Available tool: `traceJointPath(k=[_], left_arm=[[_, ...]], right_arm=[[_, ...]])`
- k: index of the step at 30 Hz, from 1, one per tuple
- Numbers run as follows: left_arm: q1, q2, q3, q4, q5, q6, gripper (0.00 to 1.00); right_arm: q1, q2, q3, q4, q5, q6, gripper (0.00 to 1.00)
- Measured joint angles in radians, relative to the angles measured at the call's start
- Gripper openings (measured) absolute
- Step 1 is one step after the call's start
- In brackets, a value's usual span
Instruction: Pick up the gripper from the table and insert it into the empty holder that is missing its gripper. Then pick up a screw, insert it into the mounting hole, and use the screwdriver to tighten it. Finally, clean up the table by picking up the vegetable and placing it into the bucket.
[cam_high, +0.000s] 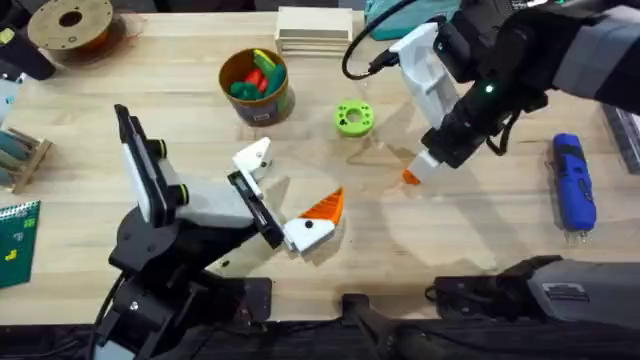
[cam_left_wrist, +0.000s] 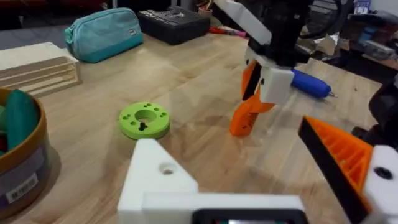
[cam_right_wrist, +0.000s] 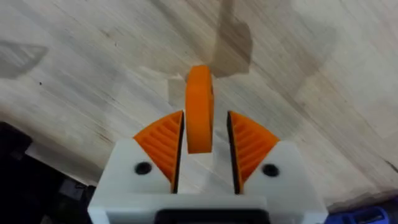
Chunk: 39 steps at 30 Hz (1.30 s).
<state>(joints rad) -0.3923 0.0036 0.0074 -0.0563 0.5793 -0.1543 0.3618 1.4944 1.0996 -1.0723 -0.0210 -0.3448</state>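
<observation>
Orange wedge of the gripper (cam_right_wrist: 199, 109) standing between the open ribbed pads (cam_right_wrist: 163, 143) of the right gripper (cam_high: 418, 172), right of centre in the overhead frame, tip pointing down at the wooden table (cam_high: 180, 120). Lying lower centre, the left gripper (cam_high: 283, 200), spread wide, one side carrying an orange wedge, the other showing the bare white holder (cam_high: 253, 158). Resting at far right, the blue screwdriver (cam_high: 573, 182). Standing at upper centre, the bucket (cam_high: 256, 87), holding toy vegetables, with a lime-green disc (cam_high: 353, 118) to its right.
</observation>
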Motion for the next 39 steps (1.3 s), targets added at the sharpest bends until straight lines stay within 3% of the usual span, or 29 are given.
traceJointPath(k=[21,26,32,39], left_arm=[[0.0,0.0,0.0,0.0,0.0,0.0,0.987],[0.0,0.0,0.0,0.0,0.0,0.0,0.987],[0.0,0.0,0.0,0.0,0.0,0.0,0.987],[0.0,0.0,0.0,0.0,0.0,0.0,0.987]], right_arm=[[0.0,0.0,-0.015,0.006,-0.014,0.0,0.423],[0.0,0.0,-0.015,0.002,-0.014,0.0,0.35],[0.0,0.0,-0.015,0.007,-0.012,0.001,0.026],[0.0,-0.043,0.002,-0.044,-0.015,0.0,0.02]])
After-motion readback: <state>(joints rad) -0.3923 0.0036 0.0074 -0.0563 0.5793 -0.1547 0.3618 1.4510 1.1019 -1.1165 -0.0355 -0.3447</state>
